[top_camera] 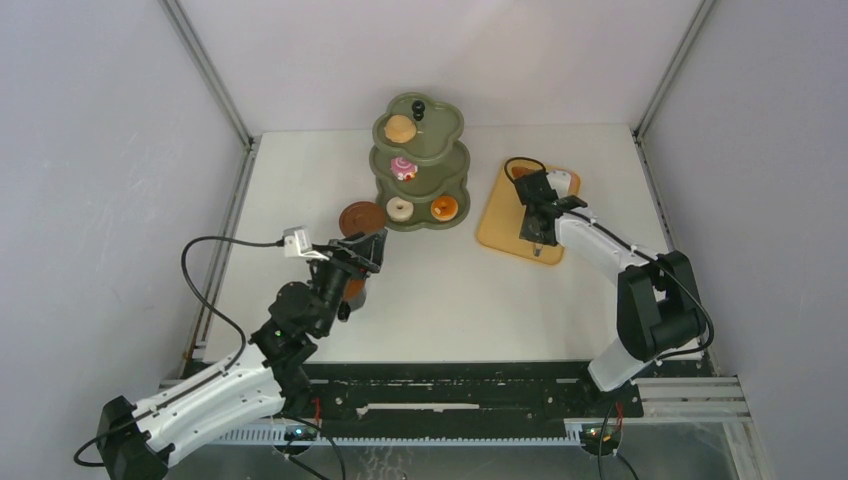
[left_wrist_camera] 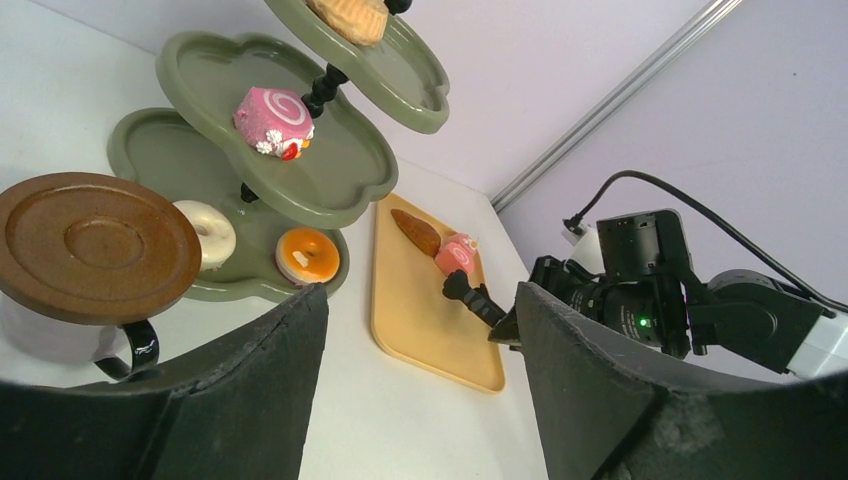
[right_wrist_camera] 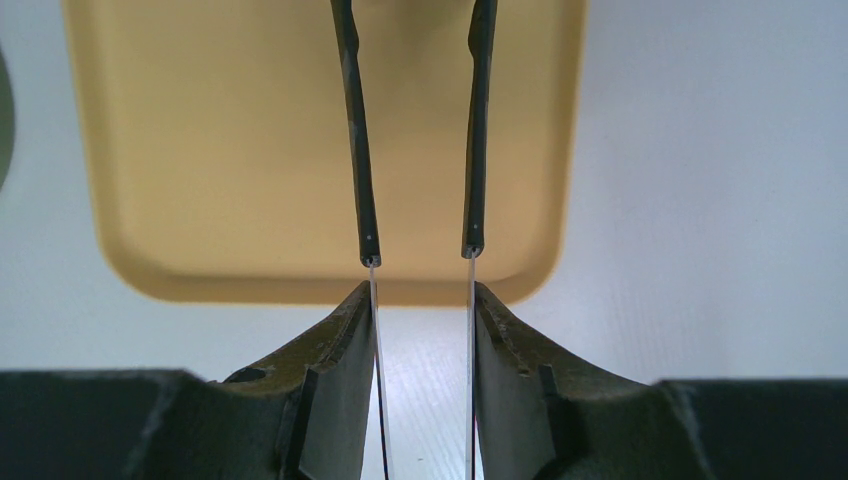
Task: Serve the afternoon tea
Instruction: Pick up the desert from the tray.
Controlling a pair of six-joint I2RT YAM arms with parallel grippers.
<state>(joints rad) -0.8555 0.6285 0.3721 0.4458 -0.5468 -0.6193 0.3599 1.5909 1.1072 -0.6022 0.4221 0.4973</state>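
One olive-green stand (top_camera: pixel 445 130) is seen, with three scalloped, glossy tiers on a black beaded post and a round black knob (top_camera: pixel 419 108) on top. One pale, ridged bun (top_camera: pixel 400 127) lies on its top tier. One pink swirl cake (left_wrist_camera: pixel 272 120), a roll with a white spiral and small red and white trim, lies on the middle tier. Two ring donuts are counted on the bottom tier: a white-iced donut (left_wrist_camera: pixel 205 232) and, beside it, an orange-iced donut (left_wrist_camera: pixel 307 255).

One round brown lid (left_wrist_camera: pixel 90 245), matte and ringed with concentric grooves, is set on a pale cup just beside the bottom tier on the stand's left. A black loop (left_wrist_camera: pixel 140 345) shows below the lid's edge; the pale mark on it is too small to be read.

One flat orange-yellow tray (right_wrist_camera: pixel 200 150), rectangular with rounded corners and a low rim, lies on the white table (top_camera: pixel 450 300) near the stand's right side. Two pieces are counted on its far end: a long dark-brown bun (left_wrist_camera: pixel 415 232) and a second swirl cake (left_wrist_camera: pixel 457 255), touching each other.

The left gripper (left_wrist_camera: pixel 420 305) is held on the near side of the stand, close to the lid, its fingers spread wide with nothing between them. A brown shape (top_camera: pixel 352 290) is partly hidden under that arm; what it is cannot be told.

The right gripper (right_wrist_camera: pixel 422 300) is held over the tray, to the stand's right, and is clamped on one pair of black tongs (right_wrist_camera: pixel 358 150). The thin metal strips of the tongs are pressed by both fingers, and the two slim arms stand apart above the tray.
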